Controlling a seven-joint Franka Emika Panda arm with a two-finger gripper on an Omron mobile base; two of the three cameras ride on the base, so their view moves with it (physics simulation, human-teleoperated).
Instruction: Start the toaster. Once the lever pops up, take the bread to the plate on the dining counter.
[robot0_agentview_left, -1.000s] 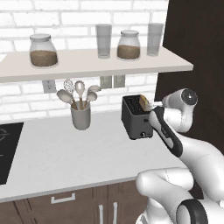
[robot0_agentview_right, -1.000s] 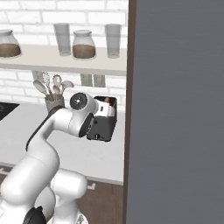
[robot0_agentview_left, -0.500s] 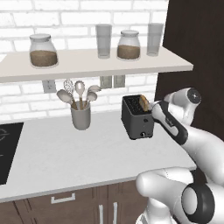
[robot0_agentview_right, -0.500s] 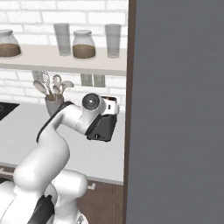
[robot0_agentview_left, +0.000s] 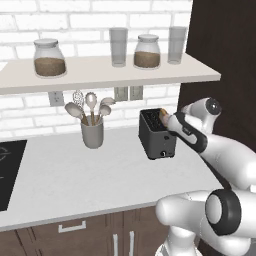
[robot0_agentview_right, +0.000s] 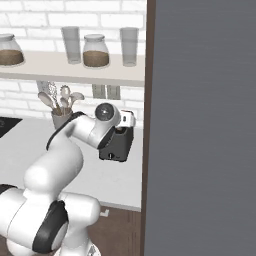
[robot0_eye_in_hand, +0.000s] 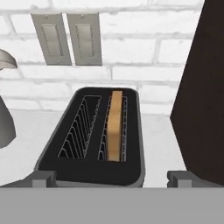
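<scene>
wide-open, empty gripper (robot0_eye_in_hand: 111, 179) poised just above toaster (robot0_eye_in_hand: 92, 140) on white worktop (robot0_agentview_left: 75, 180), bread (robot0_eye_in_hand: 114, 124) seated upright in right-hand slot; risk of descending onto slots and jamming against bread rather than reaching the front lever.

Grey utensil cup (robot0_agentview_left: 93, 135) on the worktop (robot0_agentview_left: 75, 175); jars and glasses on the shelf (robot0_agentview_left: 100, 72).
</scene>
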